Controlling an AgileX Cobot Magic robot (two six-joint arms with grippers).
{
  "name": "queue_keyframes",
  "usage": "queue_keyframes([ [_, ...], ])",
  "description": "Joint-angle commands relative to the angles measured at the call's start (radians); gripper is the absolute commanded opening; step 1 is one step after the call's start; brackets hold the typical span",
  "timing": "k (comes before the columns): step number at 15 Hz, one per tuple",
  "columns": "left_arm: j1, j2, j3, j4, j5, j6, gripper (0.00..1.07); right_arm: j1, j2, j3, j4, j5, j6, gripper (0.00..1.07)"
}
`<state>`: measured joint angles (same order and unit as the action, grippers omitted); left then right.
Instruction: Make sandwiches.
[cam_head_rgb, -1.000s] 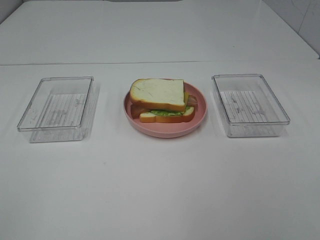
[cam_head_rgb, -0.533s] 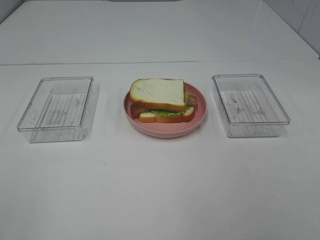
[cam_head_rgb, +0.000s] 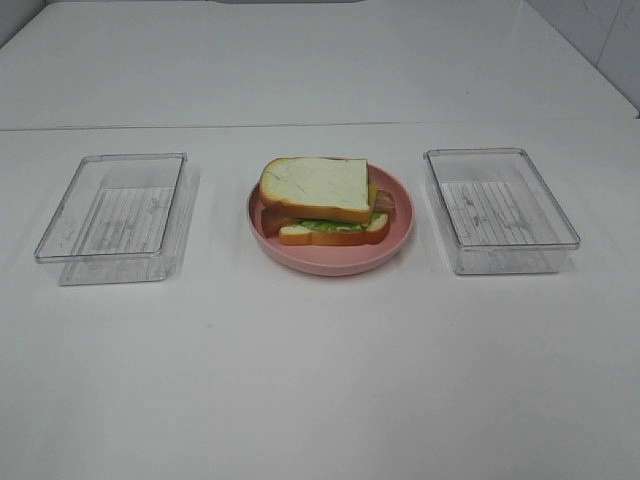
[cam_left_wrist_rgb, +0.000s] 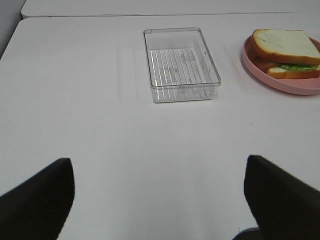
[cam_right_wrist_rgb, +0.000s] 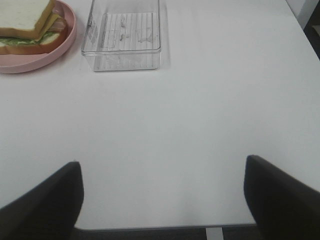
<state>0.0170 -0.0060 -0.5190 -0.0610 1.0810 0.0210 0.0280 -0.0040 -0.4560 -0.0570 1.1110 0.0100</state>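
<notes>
— So, at the middle of the white table (cam_head_rgb: 320, 380)?
— Sandwich (cam_head_rgb: 322, 200) on round pink plate (cam_head_rgb: 395, 240): white bread slice on top, green lettuce (cam_head_rgb: 335, 226) peeking out on the near edge, second slice underneath, a sliver of yellow cheese (cam_head_rgb: 372, 190) on the right.
— Either side?
— Left clear plastic container (cam_head_rgb: 112, 217) well left of the plate, right clear plastic container (cam_head_rgb: 499, 209) well right, both with ribbed floors.
— Grippers?
— Left gripper (cam_left_wrist_rgb: 160, 200) spread wide, holding nothing, near side of the table. Right gripper (cam_right_wrist_rgb: 162, 200) likewise wide apart, nothing between the fingers. Both well apart from the sandwich.
</notes>
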Motion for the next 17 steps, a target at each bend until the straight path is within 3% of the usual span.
queue_keyframes([
  [1, 0.001, -0.020, 0.002, -0.010, -0.010, 0.000, 0.85, -0.002, -0.018, 0.003, 0.006, -0.008, -0.003, 0.85],
  [17, 0.001, -0.020, 0.002, -0.009, -0.010, 0.000, 0.85, -0.002, -0.018, 0.003, 0.006, -0.008, -0.003, 0.85],
])
